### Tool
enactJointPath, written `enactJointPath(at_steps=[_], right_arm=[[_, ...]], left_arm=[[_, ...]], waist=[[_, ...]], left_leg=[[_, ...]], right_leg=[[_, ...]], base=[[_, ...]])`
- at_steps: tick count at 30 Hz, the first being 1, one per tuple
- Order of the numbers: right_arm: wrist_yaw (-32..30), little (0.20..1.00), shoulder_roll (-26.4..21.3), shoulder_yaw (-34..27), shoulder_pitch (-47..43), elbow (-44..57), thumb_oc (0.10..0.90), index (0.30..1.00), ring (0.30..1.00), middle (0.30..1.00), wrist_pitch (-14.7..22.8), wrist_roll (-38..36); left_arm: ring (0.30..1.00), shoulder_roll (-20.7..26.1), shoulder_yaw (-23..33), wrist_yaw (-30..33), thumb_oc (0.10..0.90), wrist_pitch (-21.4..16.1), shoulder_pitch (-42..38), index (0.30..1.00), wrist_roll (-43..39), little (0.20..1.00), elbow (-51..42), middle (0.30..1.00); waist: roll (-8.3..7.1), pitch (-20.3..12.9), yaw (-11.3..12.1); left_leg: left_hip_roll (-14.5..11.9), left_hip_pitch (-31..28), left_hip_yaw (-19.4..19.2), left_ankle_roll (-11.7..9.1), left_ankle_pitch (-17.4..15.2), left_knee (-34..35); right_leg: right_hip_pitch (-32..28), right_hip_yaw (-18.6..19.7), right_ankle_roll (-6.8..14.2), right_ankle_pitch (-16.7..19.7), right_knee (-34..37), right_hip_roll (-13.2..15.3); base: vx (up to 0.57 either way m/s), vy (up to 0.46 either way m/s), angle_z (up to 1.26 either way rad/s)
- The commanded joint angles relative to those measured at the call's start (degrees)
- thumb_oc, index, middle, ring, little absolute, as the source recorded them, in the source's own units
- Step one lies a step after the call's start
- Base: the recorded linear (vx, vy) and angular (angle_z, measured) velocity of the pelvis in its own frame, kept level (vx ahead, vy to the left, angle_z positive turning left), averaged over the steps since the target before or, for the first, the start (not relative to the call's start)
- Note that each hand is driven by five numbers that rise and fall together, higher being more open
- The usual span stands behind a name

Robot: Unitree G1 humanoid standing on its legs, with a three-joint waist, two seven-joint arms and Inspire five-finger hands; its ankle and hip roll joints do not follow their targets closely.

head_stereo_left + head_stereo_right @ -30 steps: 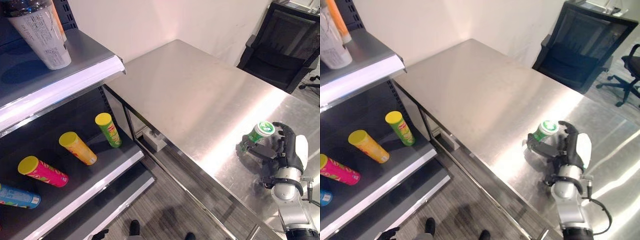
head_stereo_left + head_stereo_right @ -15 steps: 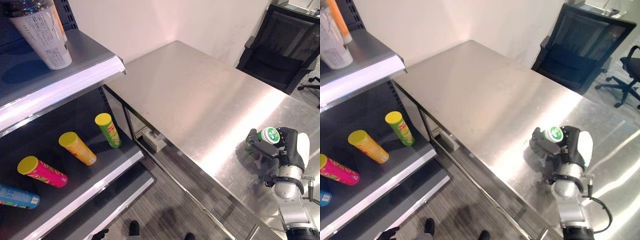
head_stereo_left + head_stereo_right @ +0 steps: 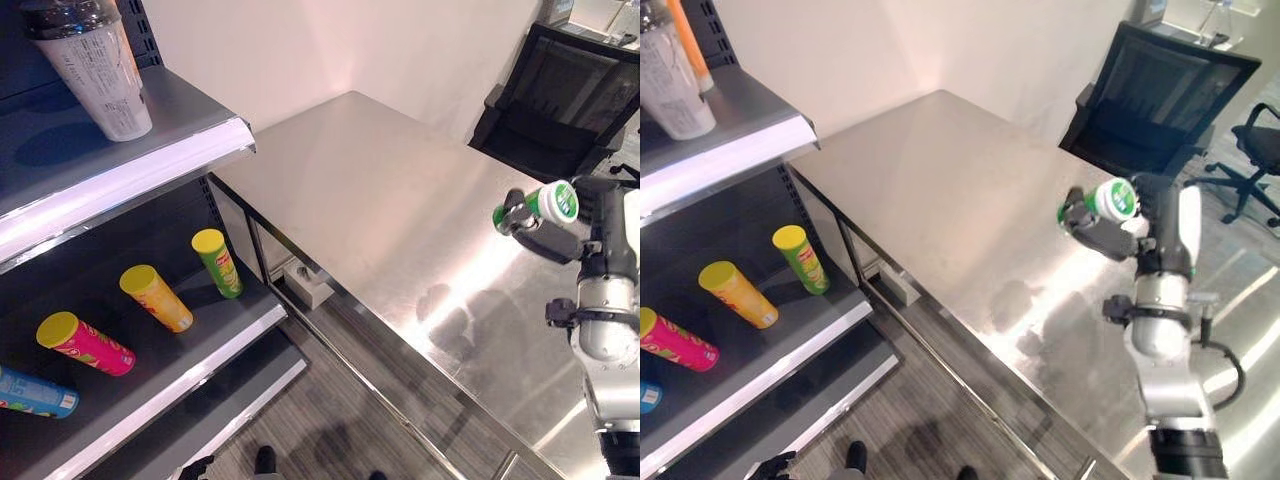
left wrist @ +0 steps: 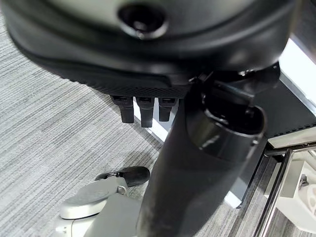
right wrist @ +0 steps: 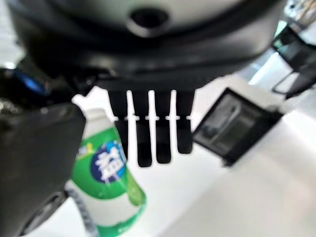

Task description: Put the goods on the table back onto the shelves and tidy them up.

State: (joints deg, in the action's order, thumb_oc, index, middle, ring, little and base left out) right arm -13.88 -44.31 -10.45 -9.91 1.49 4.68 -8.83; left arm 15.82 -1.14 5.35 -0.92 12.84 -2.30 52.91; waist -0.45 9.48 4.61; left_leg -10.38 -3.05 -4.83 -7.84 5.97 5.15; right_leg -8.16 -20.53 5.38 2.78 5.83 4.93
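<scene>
Green-and-white bottle (image 3: 548, 204) sits in the right hand (image 3: 590, 225), fingers and thumb curled round it — held up in the air above the steel worktop (image 3: 400, 200), white cap end pointing toward the camera, body tilted. Right wrist view confirms it: bottle (image 5: 111, 182) lies against the thumb side of the hand (image 5: 148, 74), fingers (image 5: 155, 128) running down beside it.

Worktop under the hand is bare metal with glare patches. Black office chair (image 3: 560, 100) stands behind its far edge, by the wall.

Shelf unit (image 3: 130, 170) is on the robot's left, just beside the worktop's corner. Top shelf carries a large pale cup with a dark lid (image 3: 95, 65), upright. Next shelf down holds tubes standing upright, well apart from each other: green tube with yellow lid (image 3: 218, 262), orange tube with yellow lid (image 3: 155, 297), pink tube with yellow lid (image 3: 85, 343), and a blue tube (image 3: 35, 392) cut off at the picture's edge.

Left hand (image 4: 143, 59) shows in its own wrist view, low over grey striped floor (image 4: 49, 128) — fingers (image 4: 142, 109) are short stubs past the palm, spread open, holding nothing.
</scene>
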Motion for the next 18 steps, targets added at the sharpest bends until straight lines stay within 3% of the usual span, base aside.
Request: enactJointPath(at_steps=[1, 5, 10, 11, 12, 14, 18], right_arm=[[3.7, 0.3, -6.1, -1.8, -8.4, 4.0, 0.4, 0.3, 0.3, 0.3, 8.2, -10.8], [8.8, 0.3, -10.9, 2.8, -17.7, 2.4, 0.4, 0.3, 0.3, 0.3, 10.9, -22.3], [15.0, 0.3, -15.8, 9.4, -27.7, -0.7, 0.4, 0.3, 0.3, 0.3, 11.2, -32.7], [16.6, 0.3, -17.7, 10.5, -30.0, -1.4, 0.4, 0.3, 0.3, 0.3, 11.0, -35.4], [16.7, 0.3, -17.7, 10.9, -30.4, -1.6, 0.4, 0.3, 0.3, 0.3, 11.0, -35.4], [18.1, 0.3, -19.3, 12.1, -32.2, -2.1, 0.4, 0.3, 0.3, 0.3, 10.7, -37.4], [20.2, 0.3, -20.0, 17.4, -38.9, -3.8, 0.4, 0.3, 0.3, 0.3, 10.2, -40.7]], left_arm=[[0.9, 4.7, -1.2, -0.8, 0.8, -1.6, -3.1, 0.9, -2.2, 0.9, 1.5, 0.9], [0.9, 4.7, -1.2, -1.8, 0.8, -2.2, -2.6, 0.9, -3.1, 0.9, 3.2, 0.9], [0.9, 5.4, -1.7, -2.9, 0.8, -2.9, -2.6, 0.9, -2.6, 0.9, 4.7, 0.9], [0.9, 5.9, -1.9, -3.2, 0.8, -3.0, -2.8, 0.9, -2.6, 0.9, 4.5, 0.9], [0.9, 5.8, -1.9, -3.2, 0.8, -3.0, -2.8, 0.9, -2.6, 0.9, 4.5, 0.9], [0.9, 6.1, -2.2, -3.5, 0.8, -3.1, -3.4, 0.9, -2.3, 0.9, 4.8, 0.9], [0.9, 6.5, -2.1, -3.7, 0.8, -3.2, -3.4, 0.9, -1.8, 0.9, 5.7, 0.9]], waist=[[-0.53, -3.7, 1.7], [-0.55, -4.0, 4.0], [-0.74, -3.7, 7.0], [-0.96, -3.1, 8.1], [-0.88, -3.1, 7.9], [-1.18, -2.7, 8.2], [-2.81, -2.4, 9.5]], left_leg=[[-5.2, -1.7, -0.7, -4.1, -1.5, -0.5], [-6.8, -0.8, 0.6, -5.5, 0.7, -1.0], [-8.1, 1.8, 3.1, -6.8, 3.9, -2.3], [-8.2, 3.7, 3.2, -7.1, 5.9, -2.9], [-8.2, 3.9, 3.4, -7.1, 5.9, -3.0], [-8.5, 6.0, 1.3, -6.5, 7.1, -3.8], [-8.4, 6.0, -2.8, -4.8, 1.7, -10.7]], right_leg=[[-2.1, -2.2, 2.1, -5.8, -0.8, 1.2], [-2.7, -3.2, 1.0, -6.9, -0.8, -0.6], [-3.4, -5.4, -0.2, -8.0, -0.8, -2.2], [-4.0, -6.6, -0.4, -8.4, -0.8, -2.4], [-3.9, -6.8, -0.4, -8.4, -0.8, -2.4], [-4.0, -8.6, -0.7, -8.5, -0.8, -2.2], [-3.8, -10.7, -1.0, -8.3, -0.8, -0.9]], base=[[-0.03, -0.067, 0.14], [-0.08, -0.144, 0.17], [-0.09, -0.131, 0.23], [-0.08, -0.087, 0.49], [-0.1, -0.077, 0.64], [-0.11, -0.071, 0.74], [-0.08, -0.073, 0.68]])
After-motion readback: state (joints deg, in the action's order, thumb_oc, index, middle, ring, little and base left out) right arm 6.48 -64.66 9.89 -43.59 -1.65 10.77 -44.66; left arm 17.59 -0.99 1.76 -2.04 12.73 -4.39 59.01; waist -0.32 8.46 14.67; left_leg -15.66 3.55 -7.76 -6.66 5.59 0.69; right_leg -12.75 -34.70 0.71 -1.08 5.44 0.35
